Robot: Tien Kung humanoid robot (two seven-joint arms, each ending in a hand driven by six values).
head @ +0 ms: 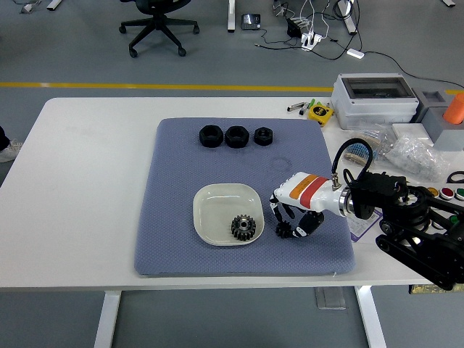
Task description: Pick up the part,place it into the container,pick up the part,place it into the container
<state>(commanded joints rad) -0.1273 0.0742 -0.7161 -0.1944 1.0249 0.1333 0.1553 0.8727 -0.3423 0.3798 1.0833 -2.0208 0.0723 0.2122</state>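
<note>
A white bowl (217,205) sits on the blue mat (181,181) near its front, with a black gear (243,227) lying in its near right corner. Just right of the bowl, my right hand (290,223) hovers low over the mat, fingers curled around a second small black gear (284,231). The hand has a white shell with orange and red bands. Three black nuts (235,135) stand in a row at the mat's far side. My left arm does not appear in this view.
A grey box with a clear lid (375,100), a yellow tape measure (319,112), plastic bags (417,154) and coloured buttons (444,193) crowd the table's right side. Bare white table (87,181) lies left of the mat.
</note>
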